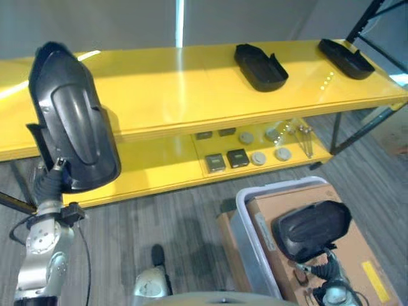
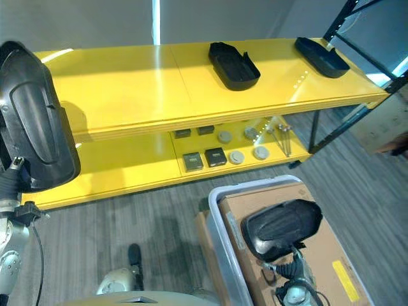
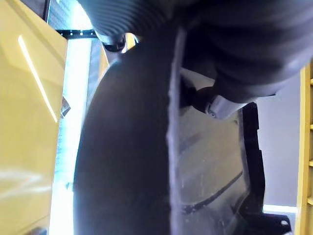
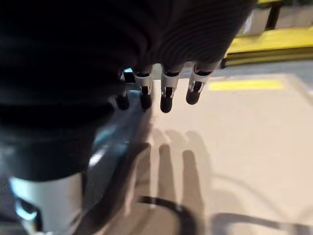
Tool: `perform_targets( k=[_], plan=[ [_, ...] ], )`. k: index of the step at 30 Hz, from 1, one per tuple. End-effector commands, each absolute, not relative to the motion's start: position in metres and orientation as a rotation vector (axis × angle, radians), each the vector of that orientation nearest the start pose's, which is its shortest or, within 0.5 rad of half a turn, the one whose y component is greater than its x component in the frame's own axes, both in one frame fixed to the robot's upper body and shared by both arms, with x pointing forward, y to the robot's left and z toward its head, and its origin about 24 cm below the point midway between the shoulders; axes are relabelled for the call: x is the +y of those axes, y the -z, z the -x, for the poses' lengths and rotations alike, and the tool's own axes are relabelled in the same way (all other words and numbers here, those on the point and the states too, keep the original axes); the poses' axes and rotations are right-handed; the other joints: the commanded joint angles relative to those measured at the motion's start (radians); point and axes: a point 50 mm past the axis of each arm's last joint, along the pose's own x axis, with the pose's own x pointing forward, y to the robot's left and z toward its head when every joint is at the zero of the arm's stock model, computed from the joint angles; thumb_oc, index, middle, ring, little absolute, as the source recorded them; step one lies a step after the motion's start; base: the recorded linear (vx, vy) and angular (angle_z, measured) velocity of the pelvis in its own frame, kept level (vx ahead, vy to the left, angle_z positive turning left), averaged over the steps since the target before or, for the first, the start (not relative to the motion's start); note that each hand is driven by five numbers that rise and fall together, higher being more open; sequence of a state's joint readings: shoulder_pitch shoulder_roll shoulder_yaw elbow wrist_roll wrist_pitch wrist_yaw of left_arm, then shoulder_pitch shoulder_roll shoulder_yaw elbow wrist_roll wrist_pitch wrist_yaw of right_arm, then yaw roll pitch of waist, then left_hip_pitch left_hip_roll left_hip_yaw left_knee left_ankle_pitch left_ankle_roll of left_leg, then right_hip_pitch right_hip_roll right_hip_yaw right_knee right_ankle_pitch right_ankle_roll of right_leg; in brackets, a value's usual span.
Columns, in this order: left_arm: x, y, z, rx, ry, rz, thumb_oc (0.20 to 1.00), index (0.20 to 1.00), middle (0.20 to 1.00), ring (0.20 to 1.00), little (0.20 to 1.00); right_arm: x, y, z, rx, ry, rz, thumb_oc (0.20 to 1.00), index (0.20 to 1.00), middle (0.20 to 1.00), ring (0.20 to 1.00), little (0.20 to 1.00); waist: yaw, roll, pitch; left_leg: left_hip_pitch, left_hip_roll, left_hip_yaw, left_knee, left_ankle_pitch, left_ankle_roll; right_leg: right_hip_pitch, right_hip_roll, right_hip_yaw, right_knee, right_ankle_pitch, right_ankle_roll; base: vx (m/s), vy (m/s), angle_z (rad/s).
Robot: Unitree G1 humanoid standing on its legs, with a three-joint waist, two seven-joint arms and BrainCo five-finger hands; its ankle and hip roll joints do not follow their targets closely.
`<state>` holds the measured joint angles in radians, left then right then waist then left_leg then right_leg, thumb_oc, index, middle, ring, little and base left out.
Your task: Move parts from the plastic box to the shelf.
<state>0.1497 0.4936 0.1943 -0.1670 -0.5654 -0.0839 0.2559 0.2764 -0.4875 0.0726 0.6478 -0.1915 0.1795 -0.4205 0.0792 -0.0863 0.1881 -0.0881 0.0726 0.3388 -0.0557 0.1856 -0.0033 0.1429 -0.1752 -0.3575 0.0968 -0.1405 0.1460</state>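
1. Black moulded parts: four — one held up at the left point(image 1: 71, 121), two on the top board of the shelf point(image 1: 260, 66) point(image 1: 346, 58), one over the box point(image 1: 311, 228).
2. Plastic box point(image 1: 250, 245): one.
3. Yellow shelf point(image 1: 159, 95): one, with two boards.
4. Small square dark items on the lower board: four point(image 1: 237, 157).
5. Round grey discs on the lower board: about four point(image 1: 258, 158).

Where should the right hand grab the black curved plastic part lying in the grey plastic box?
Probably its near rim, coming from above: the black curved plastic part lies open side up on the cardboard, too broad to span, and the right hand hovers open beside that edge.
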Motion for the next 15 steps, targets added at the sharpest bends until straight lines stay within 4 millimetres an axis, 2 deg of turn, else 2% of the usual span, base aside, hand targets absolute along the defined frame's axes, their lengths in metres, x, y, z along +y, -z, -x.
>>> perform_targets(
  k=[1, 5, 8, 11, 12, 15],
  plan=[
    [0.279, -0.141, -0.224, -0.409, -0.334, 0.072, 0.200, 0.200, 0.200, 0.200, 0.200, -0.346, 0.078, -0.078, 0.955, 0.557, 1.014, 1.000, 1.000, 1.000, 1.000, 1.000, -0.027, 0.057, -0.040, -0.044, 0.040, -0.024, 0.066, -0.112, -0.070, -0.073, 0.094, -0.005, 0.053, -0.002, -0.064, 0.09, 0.105, -0.08],
    [0.272, -0.142, -0.231, -0.413, -0.305, 0.083, 0.200, 0.200, 0.200, 0.200, 0.200, -0.344, 0.089, -0.053, 1.017, 0.597, 1.036, 1.000, 1.000, 1.000, 1.000, 1.000, -0.037, 0.049, -0.045, -0.006, 0.022, -0.008, 0.064, -0.146, -0.048, -0.071, 0.076, 0.005, 0.053, 0.006, -0.047, 0.09, 0.088, -0.11],
    [0.266, -0.142, -0.237, -0.410, -0.283, 0.071, 0.200, 0.200, 0.200, 0.200, 0.200, -0.344, 0.091, -0.049, 1.013, 0.661, 1.009, 1.000, 1.000, 1.000, 1.000, 1.000, -0.042, 0.047, -0.049, 0.012, 0.012, 0.004, 0.060, -0.160, -0.037, -0.072, 0.066, 0.011, 0.053, 0.014, -0.035, 0.07, 0.035, -0.03],
    [0.262, -0.140, -0.243, -0.401, -0.267, 0.058, 0.200, 0.200, 0.200, 0.200, 0.200, -0.350, 0.083, -0.057, 0.908, 0.835, 0.918, 1.000, 1.000, 1.000, 1.000, 1.000, -0.046, 0.045, -0.048, 0.026, 0.006, 0.009, 0.060, -0.168, -0.029, -0.073, 0.061, 0.022, 0.052, 0.025, -0.027, 0.05, -0.003, -0.04],
    [0.260, -0.140, -0.243, -0.395, -0.254, 0.048, 0.200, 0.200, 0.200, 0.200, 0.200, -0.361, 0.065, -0.075, 0.768, 1.007, 0.793, 1.000, 1.000, 1.000, 1.000, 1.000, -0.051, 0.042, -0.051, 0.033, 0.002, 0.011, 0.059, -0.175, -0.022, -0.077, 0.061, 0.030, 0.050, 0.029, -0.025, 0.04, -0.025, -0.10],
    [0.261, -0.140, -0.243, -0.388, -0.250, 0.051, 0.200, 0.200, 0.200, 0.200, 0.200, -0.371, 0.043, -0.092, 0.635, 1.087, 0.757, 1.000, 1.000, 1.000, 1.000, 1.000, -0.059, 0.043, -0.053, 0.034, -0.001, 0.013, 0.053, -0.176, -0.019, -0.083, 0.061, 0.037, 0.043, 0.031, -0.022, 0.01, -0.016, -0.09]
  ],
)
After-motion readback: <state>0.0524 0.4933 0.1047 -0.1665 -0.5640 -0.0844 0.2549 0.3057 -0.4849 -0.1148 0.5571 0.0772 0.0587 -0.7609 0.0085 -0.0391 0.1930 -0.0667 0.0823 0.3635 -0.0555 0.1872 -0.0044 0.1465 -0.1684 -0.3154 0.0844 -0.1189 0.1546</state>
